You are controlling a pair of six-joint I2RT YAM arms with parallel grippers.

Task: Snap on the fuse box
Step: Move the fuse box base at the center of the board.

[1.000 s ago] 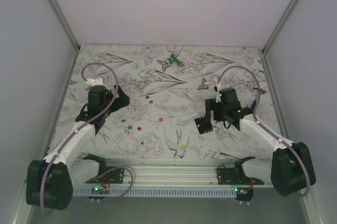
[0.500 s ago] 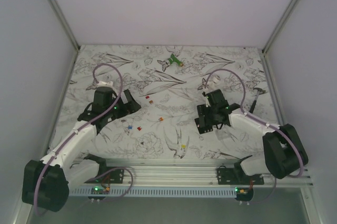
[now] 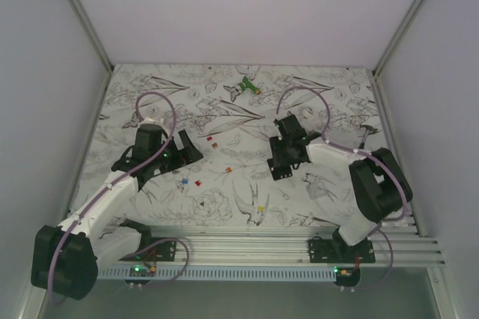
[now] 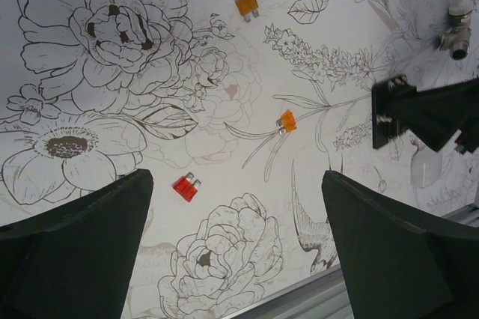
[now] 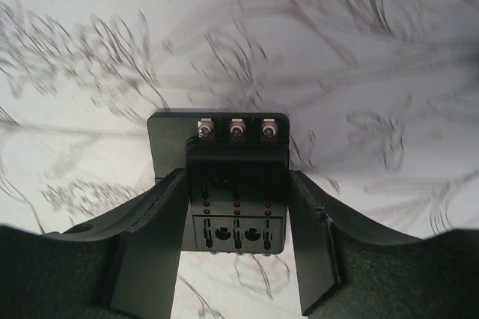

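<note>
A desk (image 3: 224, 113) covered by a white sheet printed with black line-drawn flowers and birds, seen from above. The small flat black plastic fuse box (image 3: 279, 170) lies right of the desk's middle, at the tip of the right claw (image 3: 284, 159). In the right wrist view the box sits between the two dark fingers (image 5: 159, 240), with three silver screw heads (image 5: 236, 129) at its far end and rows of tiny red dots and slots on its face. The fingers closely flank its long sides, touching or just beside them; whether they pinch it cannot be told, nor whether it rests on the sheet. The left claw (image 4: 236, 177) stands spread wide above the desk's left half. On the sheet below it lie a small red blade fuse (image 4: 185, 187) and, further off, a small orange blade fuse (image 4: 287, 121). A green-and-white object (image 3: 245, 87) lies near the far edge, well apart from both claws.
</note>
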